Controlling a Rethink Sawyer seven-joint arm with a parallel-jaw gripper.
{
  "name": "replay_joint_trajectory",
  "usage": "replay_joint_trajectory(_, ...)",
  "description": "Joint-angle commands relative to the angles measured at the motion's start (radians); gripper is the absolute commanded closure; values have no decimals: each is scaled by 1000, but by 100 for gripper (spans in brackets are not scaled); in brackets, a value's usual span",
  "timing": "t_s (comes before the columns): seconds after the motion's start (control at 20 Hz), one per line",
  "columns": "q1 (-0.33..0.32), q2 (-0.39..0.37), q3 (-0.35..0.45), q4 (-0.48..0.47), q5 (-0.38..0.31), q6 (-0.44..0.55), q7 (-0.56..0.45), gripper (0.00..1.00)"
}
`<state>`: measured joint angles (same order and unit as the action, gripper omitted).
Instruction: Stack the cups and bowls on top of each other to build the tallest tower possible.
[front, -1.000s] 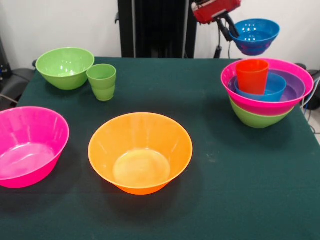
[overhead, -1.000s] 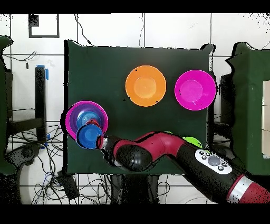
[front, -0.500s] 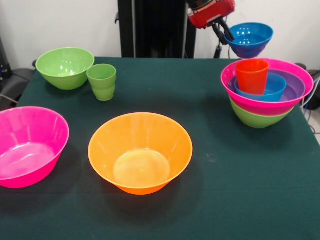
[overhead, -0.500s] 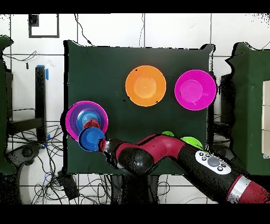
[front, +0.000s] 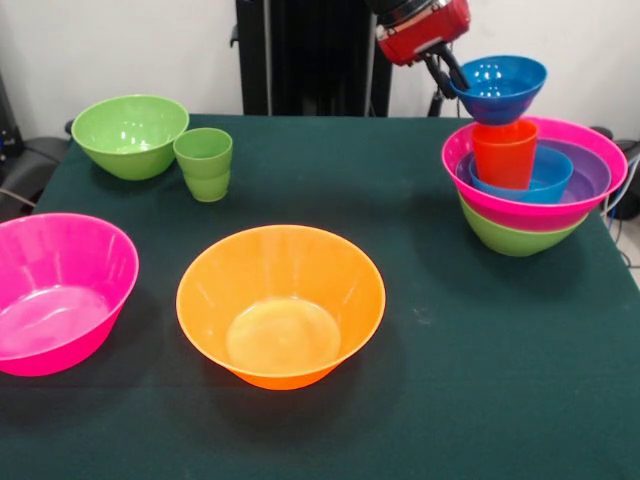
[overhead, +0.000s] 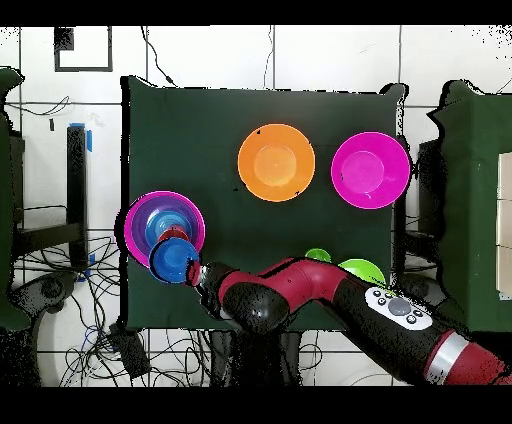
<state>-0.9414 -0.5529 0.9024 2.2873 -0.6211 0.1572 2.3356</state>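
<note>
claw (front: 452, 75) clamped on rim of small blue bowl (front: 498, 88), held right over the orange-red cup (front: 505, 152) | tower (front: 535, 200): green base, pink, purple, blue, cup nested | loose on tabletop (front: 420, 400): orange bowl (front: 281, 305), pink bowl (front: 55, 290), green bowl (front: 130, 135), green cup (front: 204, 163) | roughly half stacked

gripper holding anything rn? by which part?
Yes: the hand grips the small blue bowl by its rim, on the side towards the arm. The bowl sits right above the orange-red cup in the tower.
</note>
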Motion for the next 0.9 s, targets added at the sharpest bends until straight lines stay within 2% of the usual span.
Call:
replay_joint_trajectory(0.05,75,62,-91,-52,-77,-89,34,100)
replay_joint_trajectory(0.6,76,79,-117,-74,-61,-96,11,100)
replay_joint_trajectory(0.9,90,88,-158,-102,-79,-110,10,100)
